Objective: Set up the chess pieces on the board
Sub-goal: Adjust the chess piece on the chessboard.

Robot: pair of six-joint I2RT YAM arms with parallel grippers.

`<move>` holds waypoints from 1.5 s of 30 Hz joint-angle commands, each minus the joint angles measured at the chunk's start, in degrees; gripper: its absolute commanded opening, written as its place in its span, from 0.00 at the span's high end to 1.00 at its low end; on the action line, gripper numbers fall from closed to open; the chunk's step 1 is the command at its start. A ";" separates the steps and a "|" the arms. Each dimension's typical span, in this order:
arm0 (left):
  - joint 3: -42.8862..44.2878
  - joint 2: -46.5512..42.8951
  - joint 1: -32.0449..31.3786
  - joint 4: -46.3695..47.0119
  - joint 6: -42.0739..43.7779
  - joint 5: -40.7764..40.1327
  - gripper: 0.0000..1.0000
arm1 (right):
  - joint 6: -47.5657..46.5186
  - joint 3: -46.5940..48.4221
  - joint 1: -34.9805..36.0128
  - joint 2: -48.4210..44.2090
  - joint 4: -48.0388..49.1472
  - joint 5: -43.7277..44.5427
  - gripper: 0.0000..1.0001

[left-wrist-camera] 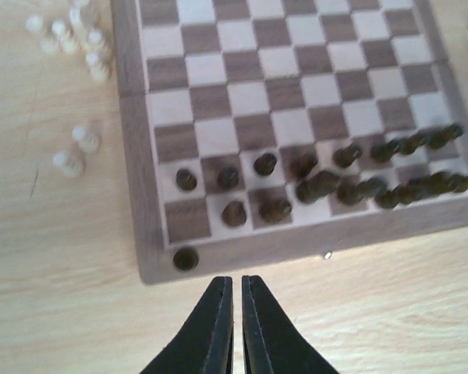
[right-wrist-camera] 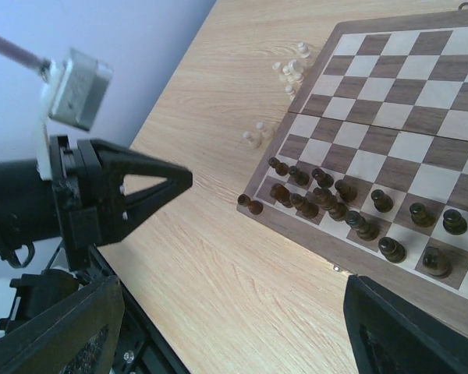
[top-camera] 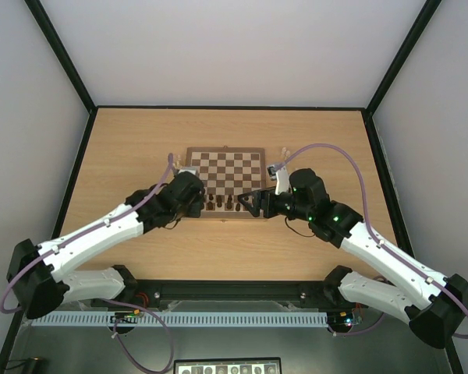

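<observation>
White walls (top-camera: 218, 47) and black frame rails (top-camera: 62, 54) are enclosing a light wood tabletop (top-camera: 132, 140). On it, the left gripper (left-wrist-camera: 237, 284) is hovering with its fingers pressed together on nothing, just off the near-left corner of the chessboard (left-wrist-camera: 130, 156). Facing it, the right gripper (right-wrist-camera: 234, 287) is hanging spread wide and empty over the table by the board's near edge.

The dark brown chessmen (left-wrist-camera: 265, 164) are occupying the two nearest ranks. Some look crowded, though the angle makes that hard to judge. One stray dark piece (left-wrist-camera: 186, 258) is sitting on the border at the corner, off the squares. The cream chessmen (left-wrist-camera: 86, 139) are sitting in loose groups on the table beside the board's left and right sides. The far ranks are showing bare.

By this, the dark side is looking nearly placed and the cream side is not yet begun.
</observation>
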 commanded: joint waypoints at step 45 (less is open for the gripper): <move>-21.69 6.30 4.15 26.14 -8.06 -1.01 0.97 | -0.84 -1.57 -1.19 0.61 0.46 -0.12 0.21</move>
